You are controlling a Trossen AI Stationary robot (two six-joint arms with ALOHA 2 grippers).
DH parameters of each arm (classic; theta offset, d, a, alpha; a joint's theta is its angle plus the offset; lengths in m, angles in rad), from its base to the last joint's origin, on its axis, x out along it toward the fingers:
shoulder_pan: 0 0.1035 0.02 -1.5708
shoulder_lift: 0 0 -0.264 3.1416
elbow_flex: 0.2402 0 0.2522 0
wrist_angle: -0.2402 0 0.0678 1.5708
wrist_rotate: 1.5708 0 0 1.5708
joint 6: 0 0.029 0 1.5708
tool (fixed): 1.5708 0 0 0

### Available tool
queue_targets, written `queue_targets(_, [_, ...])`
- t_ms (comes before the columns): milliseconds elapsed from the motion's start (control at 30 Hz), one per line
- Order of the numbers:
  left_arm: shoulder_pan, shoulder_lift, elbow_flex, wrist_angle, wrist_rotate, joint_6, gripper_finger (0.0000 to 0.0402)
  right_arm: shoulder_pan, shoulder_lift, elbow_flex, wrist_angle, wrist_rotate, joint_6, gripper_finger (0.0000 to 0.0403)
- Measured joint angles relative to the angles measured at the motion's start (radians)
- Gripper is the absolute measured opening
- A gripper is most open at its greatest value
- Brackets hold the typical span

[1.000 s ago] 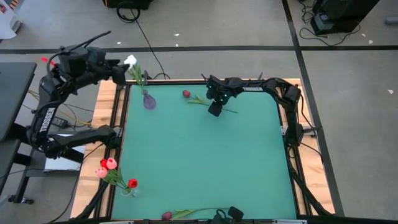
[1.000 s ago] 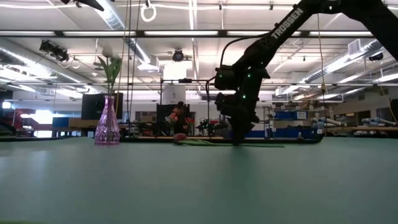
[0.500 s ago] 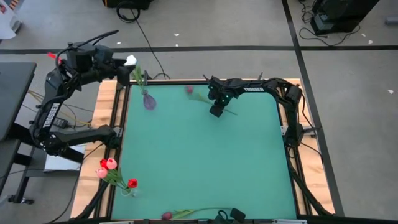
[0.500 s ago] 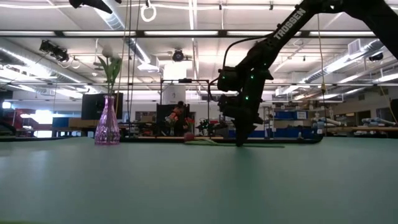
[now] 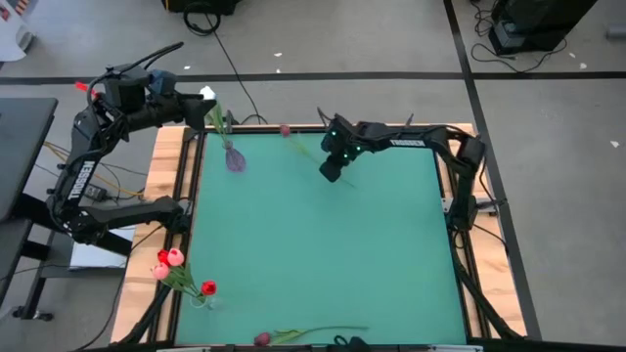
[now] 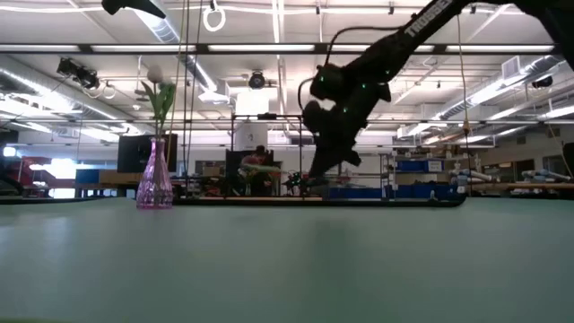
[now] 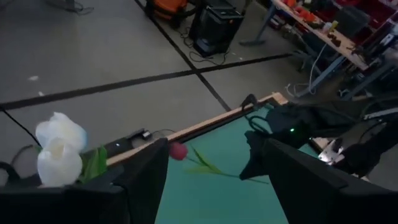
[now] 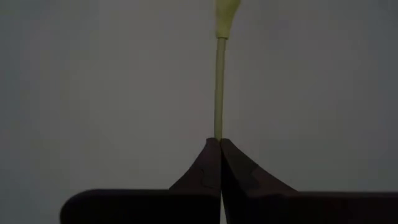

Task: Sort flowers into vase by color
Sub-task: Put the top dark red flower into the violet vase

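My right gripper is shut on the stem of a dark pink tulip and hangs over the table's far middle. In the right wrist view the thin green stem runs out from between the shut fingertips. Beyond the far left corner my left gripper stands open, high up, with nothing between its fingers. It is next to a white tulip that stands with its stem in a purple vase. Another tulip lies flat at the near edge. My right gripper pinches the tulip's stem between its two fingertips, well away from the head. The fingers slant down from the table's right side. The tulip is lifted clear of the table and lies nearly level, its head pointing toward the far left corner.
At the near left edge a second vase holds red and pink tulips. A wooden frame borders the green mat. Cables and floor tape lie beyond the far edge.
My right gripper has shut on the tulip's stem and gone up, tipping as it rose. The tulip, which lay flat on the mat, is now lifted clear, and its head has swung toward the far edge.
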Motion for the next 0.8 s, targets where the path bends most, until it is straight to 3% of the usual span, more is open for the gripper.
queue_targets(267, [-0.125, 0.021, 0.000, 0.039, -0.005, -0.101, 0.0270, 0.039, -0.140, 0.000, 0.276, -0.015, 0.082, 0.0002])
queue_targets(433, [-0.237, 0.066, 0.000, 0.083, -0.087, -0.121, 0.0270, 0.064, -0.211, 0.003, 0.512, -0.013, 0.137, 0.0001])
queue_targets(800, [-0.355, 0.199, 0.000, 0.313, -0.122, -0.014, 0.0270, 0.126, -0.272, 0.003, 0.756, -0.015, 0.168, 0.0000])
